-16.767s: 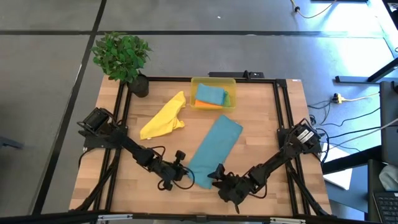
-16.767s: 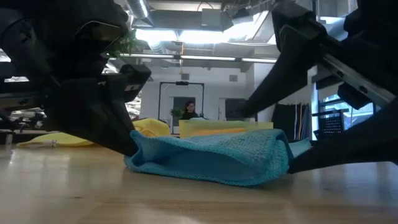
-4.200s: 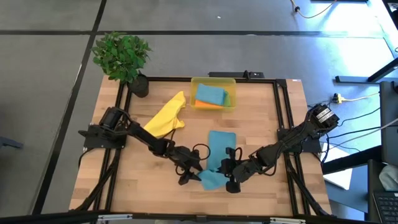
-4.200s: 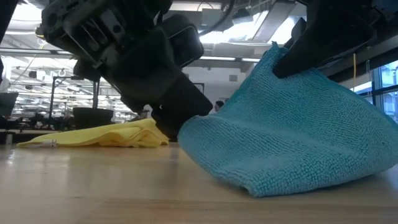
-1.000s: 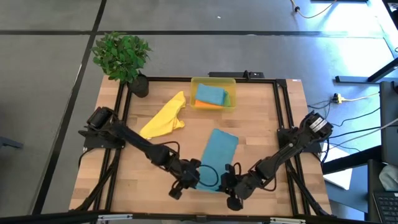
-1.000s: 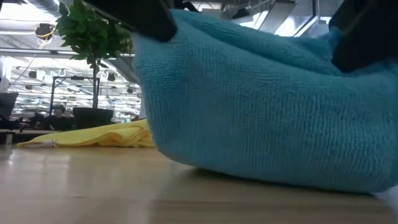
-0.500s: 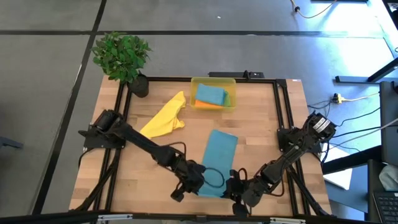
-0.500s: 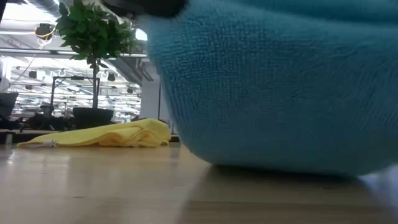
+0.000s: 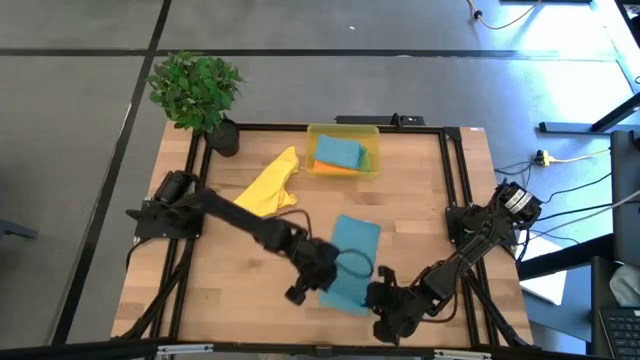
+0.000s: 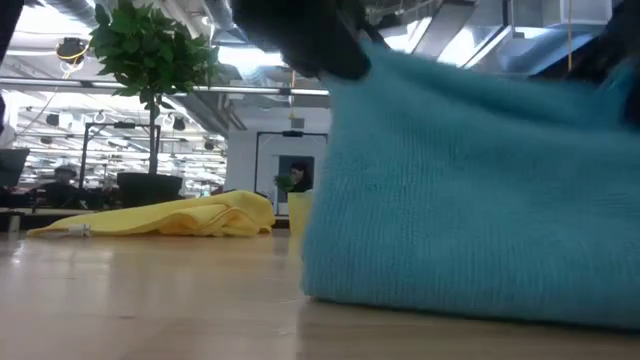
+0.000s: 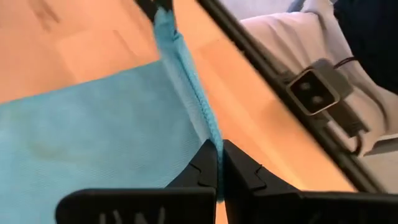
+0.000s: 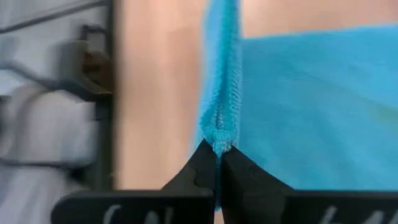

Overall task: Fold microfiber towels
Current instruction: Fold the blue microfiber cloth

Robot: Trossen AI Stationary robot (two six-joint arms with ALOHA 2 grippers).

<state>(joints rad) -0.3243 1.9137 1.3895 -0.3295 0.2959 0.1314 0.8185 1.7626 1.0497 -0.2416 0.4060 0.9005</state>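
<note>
Both the left gripper (image 9: 318, 272) and the right gripper (image 9: 383, 296) pinch the near corners of the teal-blue towel (image 9: 349, 262) lying mid-bench towards the front edge, a fold half made, which likely next calls for carrying the raised edge over the far one

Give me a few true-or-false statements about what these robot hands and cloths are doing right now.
1. Both hands pinch the teal towel. True: the left hand and right hand are each shut on its edge.
2. The yellow towel lies inside the bin. False: it lies on the table, beside the yellow bin.
3. The bin holds folded cloths. True.
4. The potted plant stands mid-table. False: it stands at a far corner.
</note>
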